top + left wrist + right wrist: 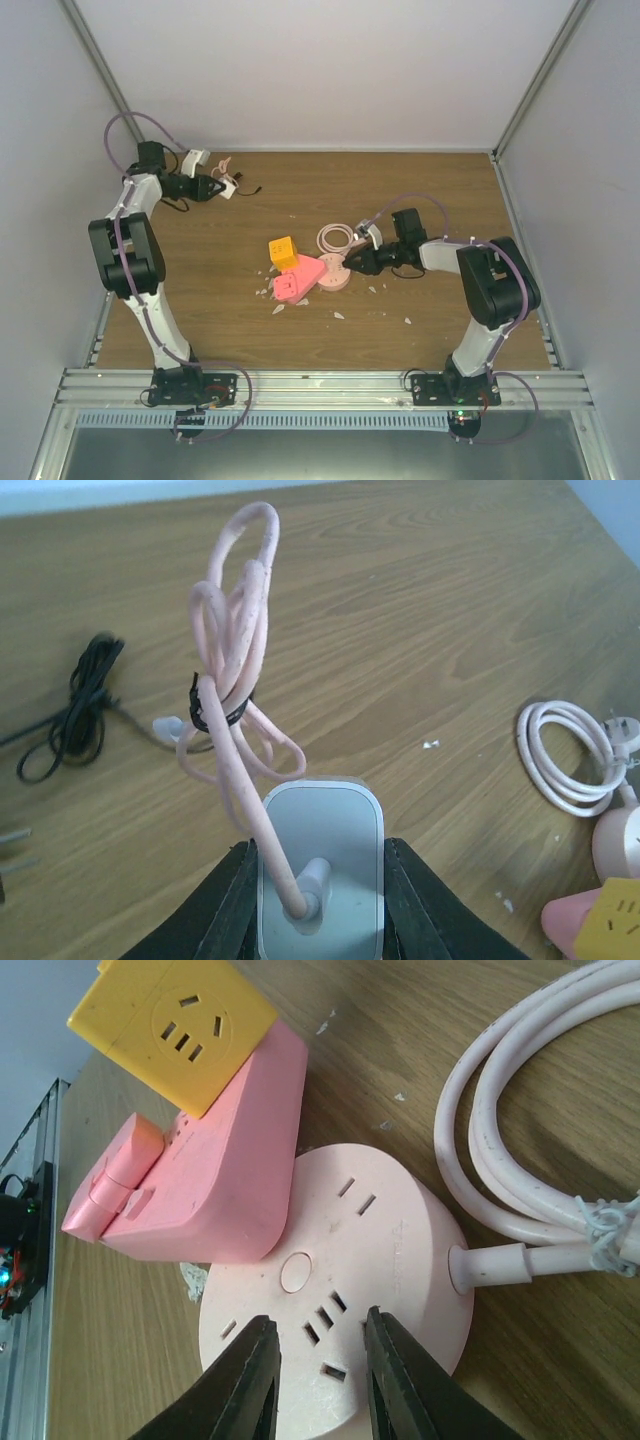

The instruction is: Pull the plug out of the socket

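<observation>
Socket [308, 270]: a pale pink round disc with slot holes. Beside it is a flat pink plastic triangle with rounded corners and a smooth matte face. It lies mid-surface, with one edge overlapping the disc [330, 1300].

A yellow cube [170, 1025], hard plastic with slot holes on its face, sits at one corner of the triangle. A small pink rounded-square block [120, 1165] sits at the other end, touching it.

The disc is a round outlet unit with several slot groups and a round button in the middle. A thick pale cord leaves its side and lies in a loose coil [335, 238] just beside it. A faint mark on the disc top is too faint to read.

Right claw [318, 1370]: black fingers a narrow gap apart over the disc's near rim, nothing between them.

Left claw [320, 900]: well apart at the far left corner, closed on a white-grey rounded-rectangle adapter [320, 840]. The adapter's pink cable bundle [235, 650] stands up, cinched by a black tie [205, 705].

A black cord [75, 710] lies bunched near it.

The surface [420, 200] is brown wood grain, with small white flecks around the socket.
</observation>
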